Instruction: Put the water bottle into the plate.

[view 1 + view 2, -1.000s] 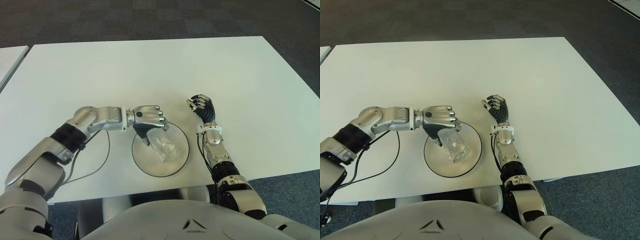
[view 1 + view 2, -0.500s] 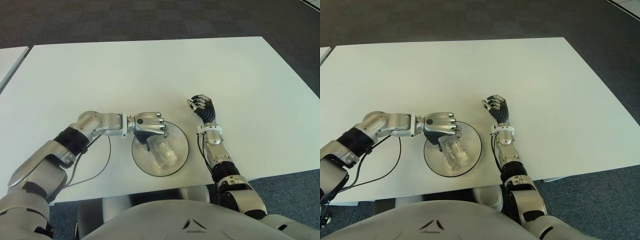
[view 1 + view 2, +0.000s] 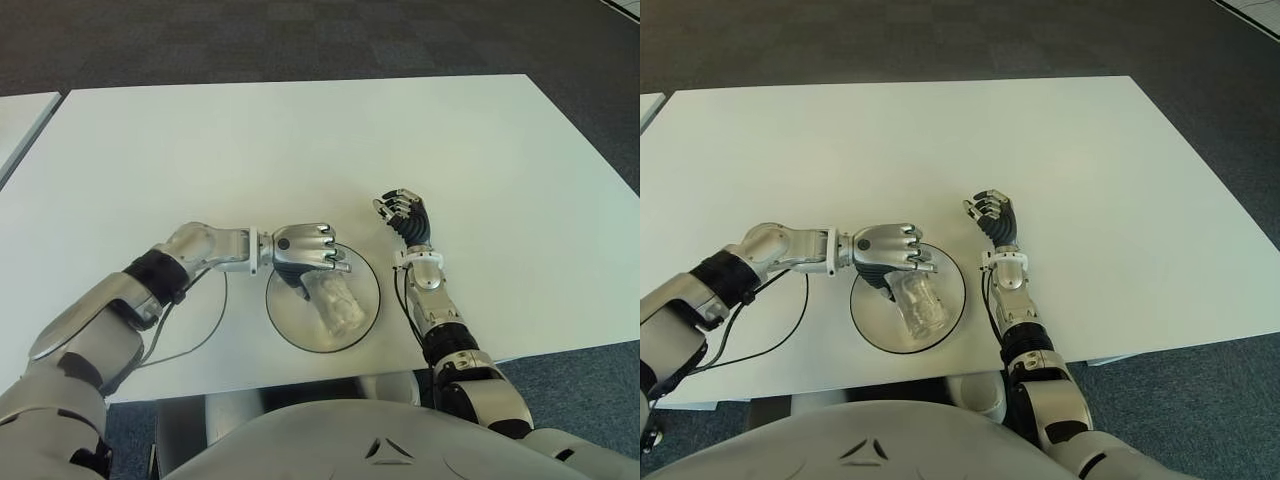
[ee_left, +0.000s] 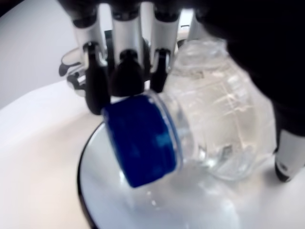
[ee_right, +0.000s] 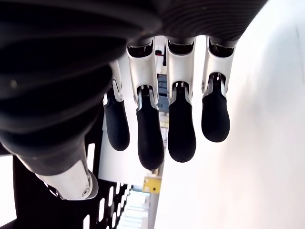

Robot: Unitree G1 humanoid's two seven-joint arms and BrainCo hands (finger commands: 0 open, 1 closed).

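Left arm reaches in low from the robot's left across the white bench (image 3: 300, 130), forearm near level, a loose cable (image 3: 200, 335) trailing beside it on the surface. Left hand (image 3: 305, 257) sits over the far-left rim of the plate (image 3: 365, 320), knuckles up, fingers (image 4: 125, 45) curled over and opening around the bottle (image 3: 336, 304). Bottle is tilted almost flat inside the plate, blue cap (image 4: 139, 140) toward the wrist, base toward the robot's body; its underside looks to be at or just off the plate floor, contact not certain. Handling, by judgement: clear, thin-walled plastic, ribbed, seemingly near empty, so light and easy to dent; smooth and round, so likely to roll once let go, though the plate's raised rim should check it. Best hold is around the ribbed mid-body, not the narrow neck end, where the hand is now. Right hand (image 3: 403, 213) is idle, just right of the plate, forearm angled up from the bench's near edge, 4 fingers (image 5: 182, 129) curled loosely, nothing in them.
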